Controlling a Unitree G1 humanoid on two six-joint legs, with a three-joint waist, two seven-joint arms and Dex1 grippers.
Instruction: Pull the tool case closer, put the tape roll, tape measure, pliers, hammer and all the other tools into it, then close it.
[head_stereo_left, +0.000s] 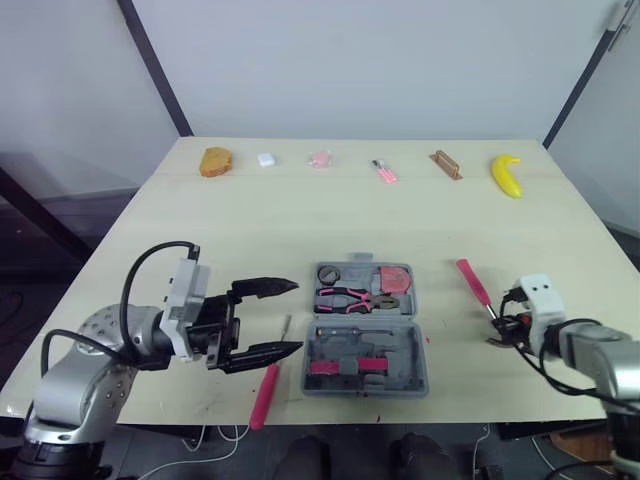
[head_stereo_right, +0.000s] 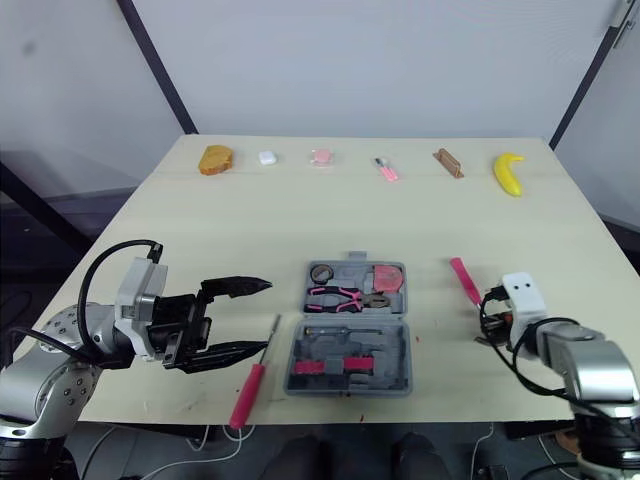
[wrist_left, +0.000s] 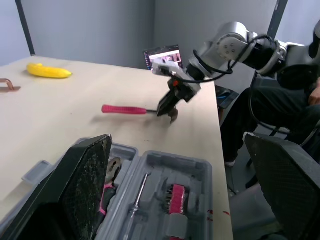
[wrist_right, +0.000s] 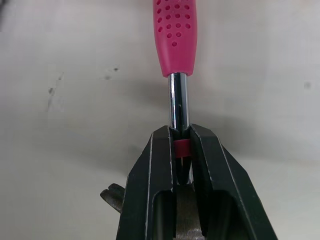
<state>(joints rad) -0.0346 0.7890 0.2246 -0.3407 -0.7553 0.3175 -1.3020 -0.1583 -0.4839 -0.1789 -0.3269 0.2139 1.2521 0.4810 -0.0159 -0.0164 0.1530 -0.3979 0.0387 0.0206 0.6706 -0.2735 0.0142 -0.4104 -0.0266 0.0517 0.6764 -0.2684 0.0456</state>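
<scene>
The right gripper (wrist_right: 181, 131) has its fingers clamped on the bare metal shaft of the hammer (head_stereo_left: 472, 280), just above the head. The pink handle points away from the robot and a little to the left, so the long axis runs almost front to back. I cannot tell if the hammer is lifted or rests on the desk (head_stereo_left: 300, 210).

The tool case (head_stereo_left: 416, 350) lies open near the front edge, to the left of these fingers. The carry therefore goes sideways to the left, and I judge the hammer must turn to fit its slot.

The left gripper (head_stereo_left: 290, 317) hangs just beside the left wall of the case, fingers wide apart and empty. It is the nearer one to the screwdriver (head_stereo_left: 265, 395).

Count: one case, one hammer, one screwdriver outside and one pair of pliers (head_stereo_left: 345, 298) inside. Six small things lie along the far edge, among them one banana (head_stereo_left: 507, 175).
</scene>
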